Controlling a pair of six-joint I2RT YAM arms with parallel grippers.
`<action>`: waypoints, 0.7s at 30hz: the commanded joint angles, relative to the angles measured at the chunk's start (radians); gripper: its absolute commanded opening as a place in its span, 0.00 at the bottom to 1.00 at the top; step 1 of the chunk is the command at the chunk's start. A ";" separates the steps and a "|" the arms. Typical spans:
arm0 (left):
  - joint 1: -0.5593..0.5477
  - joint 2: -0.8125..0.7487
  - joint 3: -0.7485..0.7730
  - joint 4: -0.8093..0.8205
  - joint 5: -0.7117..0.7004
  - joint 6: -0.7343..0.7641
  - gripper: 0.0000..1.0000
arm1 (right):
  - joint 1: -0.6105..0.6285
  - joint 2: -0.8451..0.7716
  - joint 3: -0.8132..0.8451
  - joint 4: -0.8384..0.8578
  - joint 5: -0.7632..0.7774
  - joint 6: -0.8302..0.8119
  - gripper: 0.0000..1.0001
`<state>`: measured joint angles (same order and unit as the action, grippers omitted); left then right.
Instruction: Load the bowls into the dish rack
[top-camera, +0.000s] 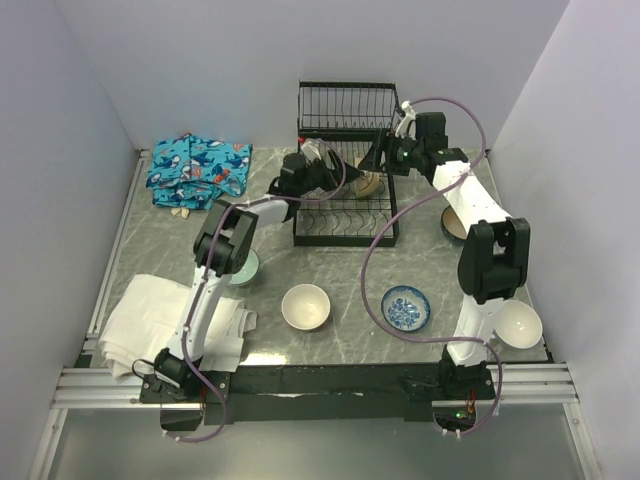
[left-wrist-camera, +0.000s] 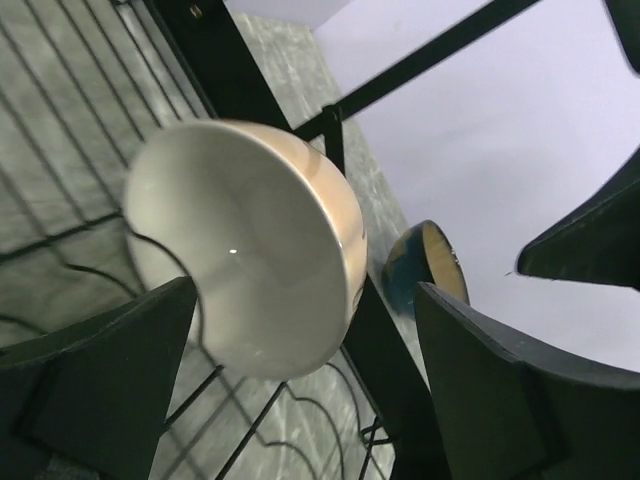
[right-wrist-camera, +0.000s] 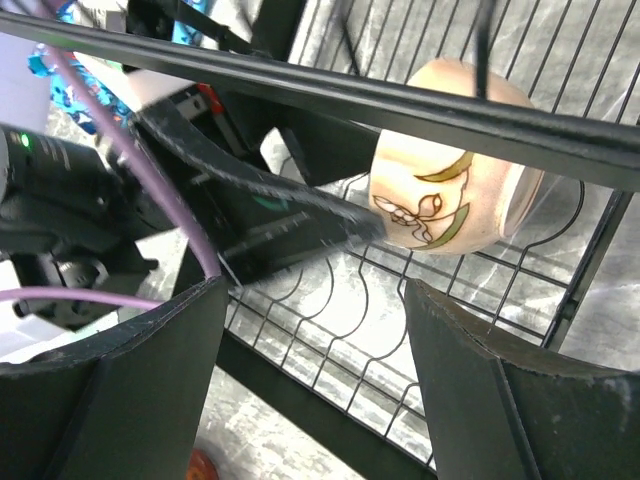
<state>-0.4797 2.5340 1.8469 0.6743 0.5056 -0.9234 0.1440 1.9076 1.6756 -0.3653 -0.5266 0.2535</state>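
In the rack (top-camera: 342, 218), a bowl (left-wrist-camera: 250, 250) stands on its rim, mouth facing the left claw (left-wrist-camera: 305, 290), which gapes wide, empty; right claw (right-wrist-camera: 318, 288) likewise wide, empty

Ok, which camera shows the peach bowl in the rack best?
The left wrist view: the peach bowl fills the frame, rim and white inside clear. The right wrist view shows its painted outside, crossed by a dish rack bar. In the top view the left arm partly hides it.
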 joint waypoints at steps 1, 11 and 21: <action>0.023 -0.158 -0.008 0.030 0.059 0.074 0.96 | -0.011 -0.091 0.018 0.031 -0.006 -0.017 0.80; 0.029 -0.555 -0.283 -0.224 0.194 0.302 0.96 | -0.047 -0.191 -0.051 0.020 -0.004 -0.040 0.79; 0.004 -0.932 -0.452 -1.002 0.255 1.197 0.96 | -0.110 -0.355 -0.221 0.012 0.011 -0.126 0.79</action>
<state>-0.4641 1.8500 1.4067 -0.1875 0.6895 -0.3443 0.0715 1.6543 1.5150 -0.3607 -0.5213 0.1799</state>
